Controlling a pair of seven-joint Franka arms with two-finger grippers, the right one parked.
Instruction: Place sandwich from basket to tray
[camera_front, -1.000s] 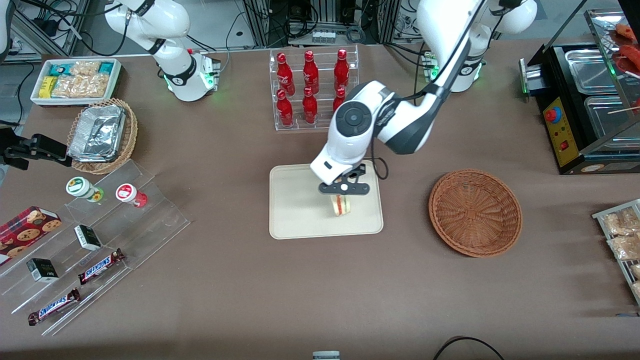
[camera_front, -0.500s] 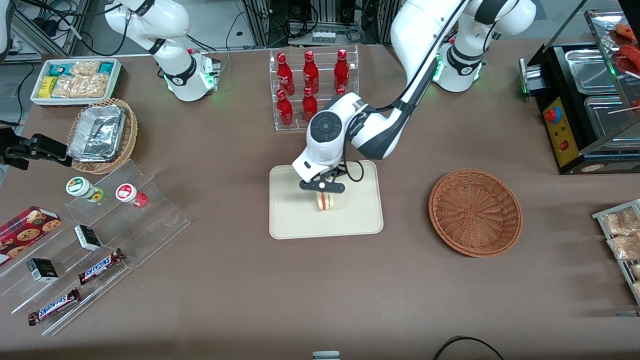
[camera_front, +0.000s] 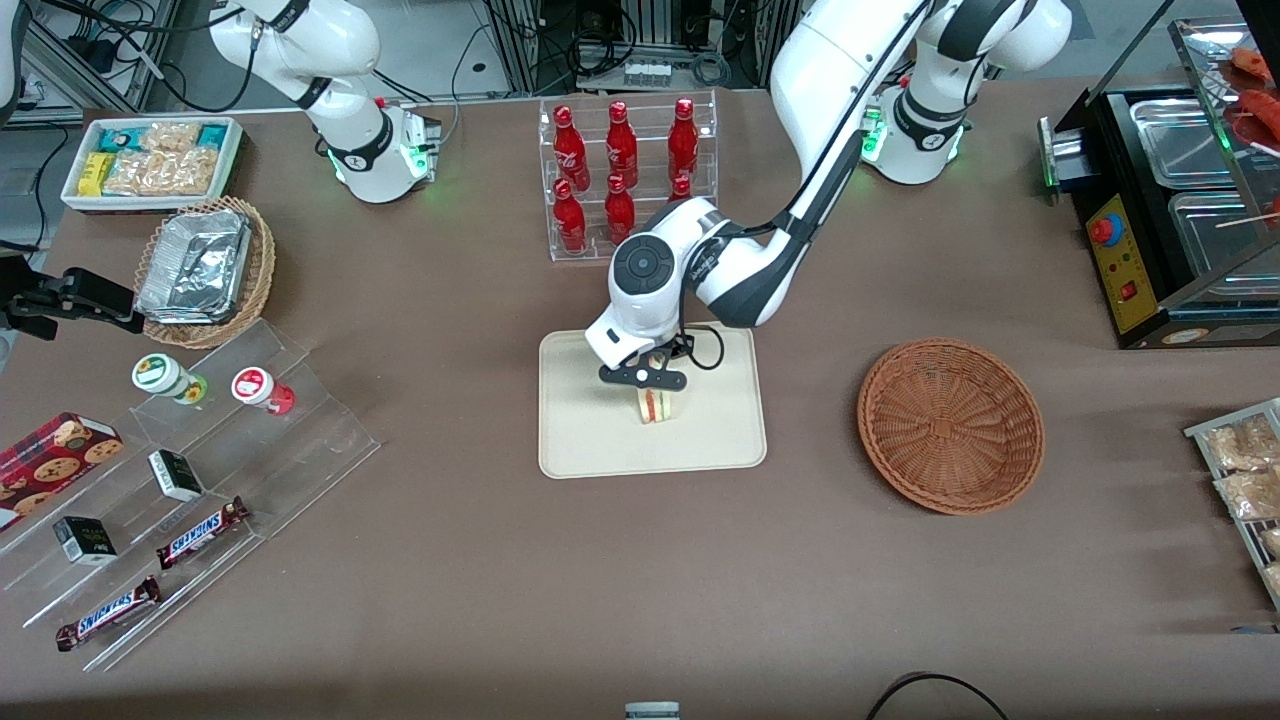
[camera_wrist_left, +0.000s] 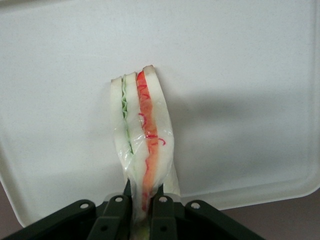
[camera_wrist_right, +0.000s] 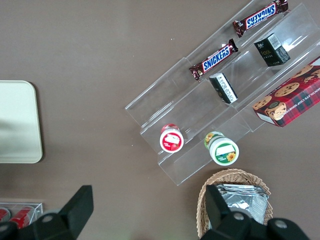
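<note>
1 sandwich (camera_wrist_left: 141, 150) in end effector (camera_wrist_left: 142, 202), 1 tray (camera_front: 600, 440)

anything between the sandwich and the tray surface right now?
Nothing visible. The gripper is shut on the sandwich directly over the tray, whose surface under it is bare. Whether the sandwich already touches the tray cannot be told. The basket sits apart, toward the working arm's end.

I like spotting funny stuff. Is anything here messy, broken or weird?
Nothing stands out. The gripper is shut on the sandwich, held over the tray. The basket sits empty and upright.
</note>
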